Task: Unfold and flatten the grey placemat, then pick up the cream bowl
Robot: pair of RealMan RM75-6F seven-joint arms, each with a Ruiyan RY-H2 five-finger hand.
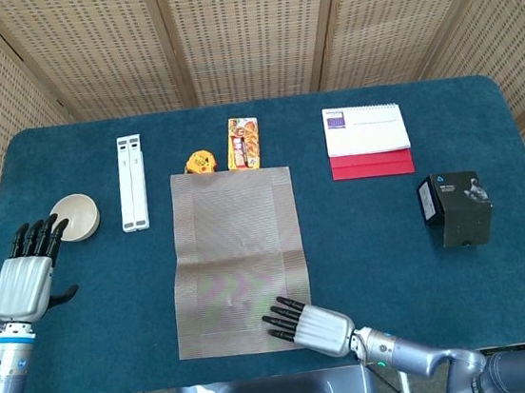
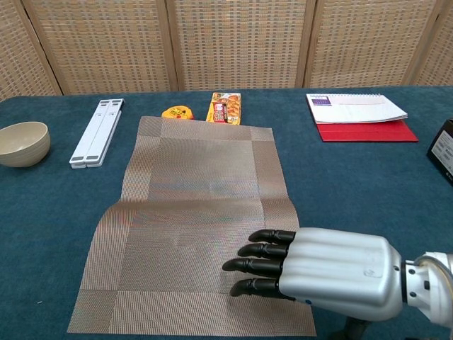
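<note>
Both hands hold nothing. Right hand (image 2: 311, 273) lies flat, fingers extended, over the grey placemat's (image 1: 238, 257) near right corner, seemingly pressing it smooth. Left hand (image 1: 25, 274), fingers apart, waits just beside the cream bowl (image 1: 75, 216), left of the placemat.

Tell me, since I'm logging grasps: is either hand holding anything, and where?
Nothing is held. The right hand lies flat over the placemat; the left hand is empty.

The bowl (image 1: 76, 216) sits left of the placemat (image 1: 238, 257), right hand (image 1: 309, 325) over its near corner.
</note>
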